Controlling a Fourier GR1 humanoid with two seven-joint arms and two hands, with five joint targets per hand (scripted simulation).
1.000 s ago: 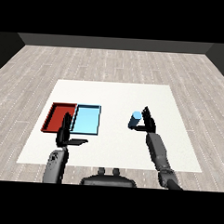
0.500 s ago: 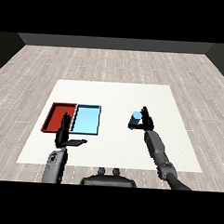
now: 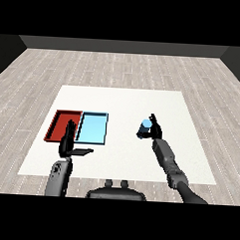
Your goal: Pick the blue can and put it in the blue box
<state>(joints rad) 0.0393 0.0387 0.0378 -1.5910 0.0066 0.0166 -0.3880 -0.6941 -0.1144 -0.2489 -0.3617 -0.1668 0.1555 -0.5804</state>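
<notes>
Floor: grey wood planks point(image 3: 124, 67) run all round the table, with a dark wall along the far edge.
Table: white top point(image 3: 123, 99), seen from its near side, both forearms coming in from the near corners.
Red tray: lies left of centre point(image 3: 58, 124), its right side touching the blue tray.
Blue tray: light blue point(image 3: 93, 128), just right of the red one, nothing visible inside it, well apart from the can.
Can: blue point(image 3: 144, 127), right of centre, tilted a little, its pale round top facing the viewer; whether its base touches the table cannot be told.
Right hand: black point(image 3: 154, 130), at the can's right side, thumb reaching across its front, fingers still open and pointing up beside it.
Right arm: grey forearm point(image 3: 166, 157) reaches in from the near right corner toward the can.
Left hand: black point(image 3: 70, 143), near the near edges of the trays, fingers straight and pointing up, thumb stuck out to the right, holding nothing.
Left arm: grey forearm point(image 3: 58, 176) stands nearly upright at the near left.
</notes>
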